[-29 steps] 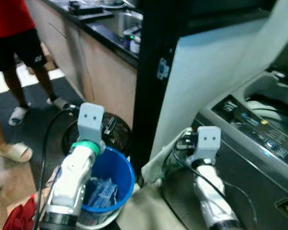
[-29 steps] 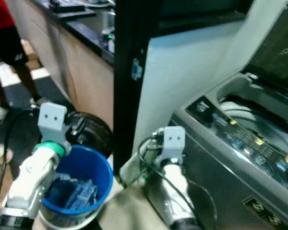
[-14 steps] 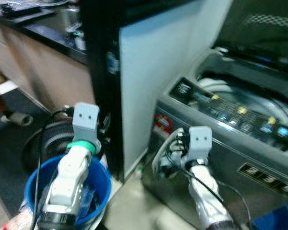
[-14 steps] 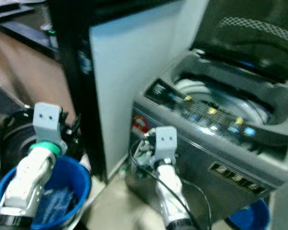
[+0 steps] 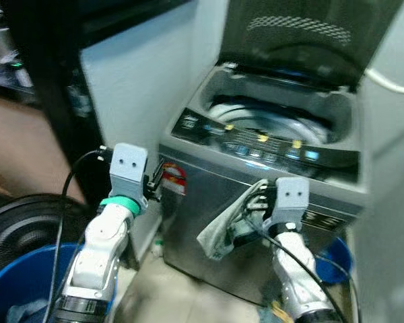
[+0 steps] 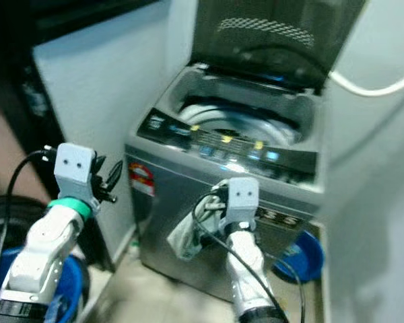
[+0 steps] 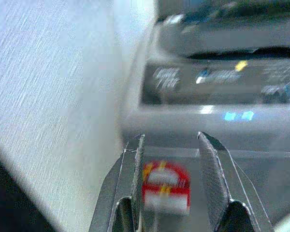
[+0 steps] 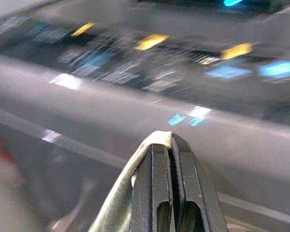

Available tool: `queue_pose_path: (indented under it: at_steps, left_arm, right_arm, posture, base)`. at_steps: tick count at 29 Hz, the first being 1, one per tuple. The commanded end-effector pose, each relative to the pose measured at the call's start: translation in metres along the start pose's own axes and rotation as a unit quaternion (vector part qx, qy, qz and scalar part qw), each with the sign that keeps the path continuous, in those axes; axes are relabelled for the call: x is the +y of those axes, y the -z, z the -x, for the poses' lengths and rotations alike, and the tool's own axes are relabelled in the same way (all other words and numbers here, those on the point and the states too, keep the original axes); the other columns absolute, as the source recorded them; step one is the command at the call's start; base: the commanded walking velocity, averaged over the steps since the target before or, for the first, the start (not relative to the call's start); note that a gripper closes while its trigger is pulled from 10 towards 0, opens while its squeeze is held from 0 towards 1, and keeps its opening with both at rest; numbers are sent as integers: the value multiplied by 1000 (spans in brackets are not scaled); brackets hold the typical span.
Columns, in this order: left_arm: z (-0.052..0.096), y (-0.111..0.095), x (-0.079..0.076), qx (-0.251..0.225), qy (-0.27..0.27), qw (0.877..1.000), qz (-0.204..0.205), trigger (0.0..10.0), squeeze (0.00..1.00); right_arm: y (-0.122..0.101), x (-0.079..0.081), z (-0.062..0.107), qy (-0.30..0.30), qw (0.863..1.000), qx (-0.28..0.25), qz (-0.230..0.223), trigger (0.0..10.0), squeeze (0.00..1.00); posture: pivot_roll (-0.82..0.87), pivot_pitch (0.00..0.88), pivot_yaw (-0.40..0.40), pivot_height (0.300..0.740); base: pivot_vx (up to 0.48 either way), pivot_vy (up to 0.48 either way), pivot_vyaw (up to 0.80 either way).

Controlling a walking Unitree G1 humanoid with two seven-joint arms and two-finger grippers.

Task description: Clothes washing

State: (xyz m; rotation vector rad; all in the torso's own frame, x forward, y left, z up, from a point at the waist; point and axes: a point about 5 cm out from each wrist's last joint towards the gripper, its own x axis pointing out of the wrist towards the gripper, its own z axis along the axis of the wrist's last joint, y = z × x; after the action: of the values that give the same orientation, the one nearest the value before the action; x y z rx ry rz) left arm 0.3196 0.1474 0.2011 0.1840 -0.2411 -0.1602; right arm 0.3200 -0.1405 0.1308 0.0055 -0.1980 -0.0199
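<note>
Right pincer (image 8: pixel 165 145) pinched cloth (image 5: pixel 222 225) before washer (image 5: pixel 256 222); left pincer (image 7: pixel 169 169) spread. Needed lifting clear over drum (image 5: pixel 273 121) rim.

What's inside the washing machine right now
With the lid up, the washing machine shows a shiny drum rim. The control panel hides its depths, so any laundry inside can't be seen.

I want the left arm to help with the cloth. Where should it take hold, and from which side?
Grip the cloth's free lower corner, which hangs loose below the right tool pinching its top edge. Come from the robot's left, where the open left tool already is; the washer's front blocks the far side.
</note>
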Motion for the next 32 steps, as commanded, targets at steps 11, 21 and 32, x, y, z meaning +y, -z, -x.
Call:
queue_pose_path:
  at_steps: [11,21,32]
  left_arm:
    - [-22,-87,28,-140,-15,990,1,10000,0]
    - [-13,-53,16,-74,-51,995,51,10000,0]
    - [-14,-55,14,-82,-79,993,29,10000,0]
  right_arm:
    - [-144,29,-22,-97,960,-263,-25,10000,0]
    - [-123,60,-10,-191,956,-219,-25,10000,0]
    - [-116,67,-6,-215,958,-188,-38,10000,0]
  posture:
    - [93,0,63,740]
    - [107,0,46,740]
    - [106,0,37,740]
  base:
    - [0,0,-800]
    - [0,0,-320]
    - [436,0,0]
